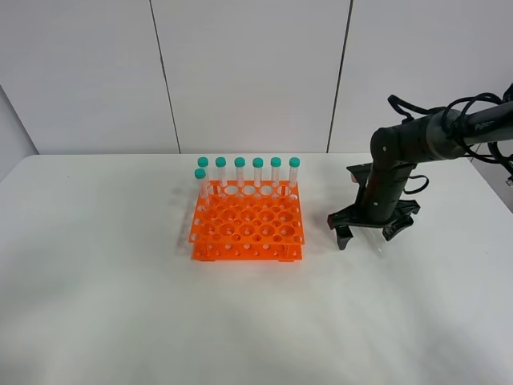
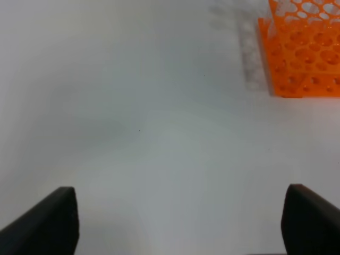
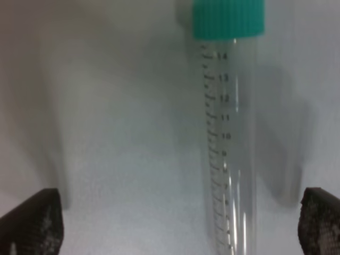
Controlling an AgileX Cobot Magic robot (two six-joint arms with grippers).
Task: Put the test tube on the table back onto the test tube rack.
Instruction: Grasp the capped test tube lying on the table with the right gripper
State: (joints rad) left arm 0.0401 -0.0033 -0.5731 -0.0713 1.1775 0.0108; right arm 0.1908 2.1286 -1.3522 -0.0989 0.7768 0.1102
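The white table point(image 1: 120, 313) is occupied in its middle by the orange test tube rack point(image 1: 247, 228). The left gripper point(image 2: 178, 228) is shown only by its own wrist camera. Its jaws are held wide apart over the bare table, nothing is gripped, and a corner of the rack is seen ahead of it, well apart.

To the right of the rack, level with its front rows, the right gripper point(image 1: 370, 234) is held low over the table with the jaws spread wide. The test tube point(image 3: 231, 149) is found lying flat on the table between these open jaws, touched by neither. Its teal cap point(image 3: 227, 18) is pointed away from the wrist camera. In the high view this tube is hardly made out.

Along the far edge of the rack six capped tubes point(image 1: 257, 164) are stood upright in one row. A seventh tube point(image 1: 199, 174) is placed one row nearer, at the left end. A grey panelled wall point(image 1: 240, 72) is seen behind the rack.
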